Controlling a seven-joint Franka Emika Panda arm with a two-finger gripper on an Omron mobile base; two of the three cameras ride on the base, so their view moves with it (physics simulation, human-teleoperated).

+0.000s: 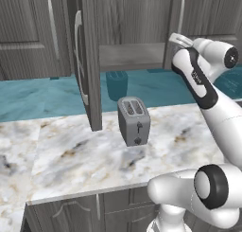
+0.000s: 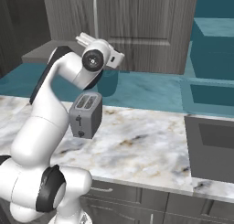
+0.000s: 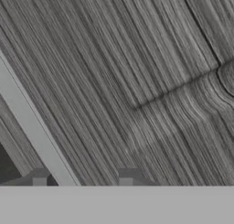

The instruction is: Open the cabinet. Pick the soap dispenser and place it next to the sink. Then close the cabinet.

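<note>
Cabinet [image 1: 90,60] left door swung out edge-on, its handle [image 1: 79,60] vertical, gripper [image 3: 82,179] parted astride right door's handle [image 3: 34,127].

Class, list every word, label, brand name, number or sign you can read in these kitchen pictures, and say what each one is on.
None can be read.
Robot arm: small white marking on its dark forearm cover, too small and blurred to read.
Toaster: lever and dial, no text.
Cabinet doors: no lettering.

The white arm rises from its base, bends at the elbow and reaches far and high. Its gripper [image 3: 82,178] is raised, the two dark fingertips [image 3: 39,177] parted.
</note>
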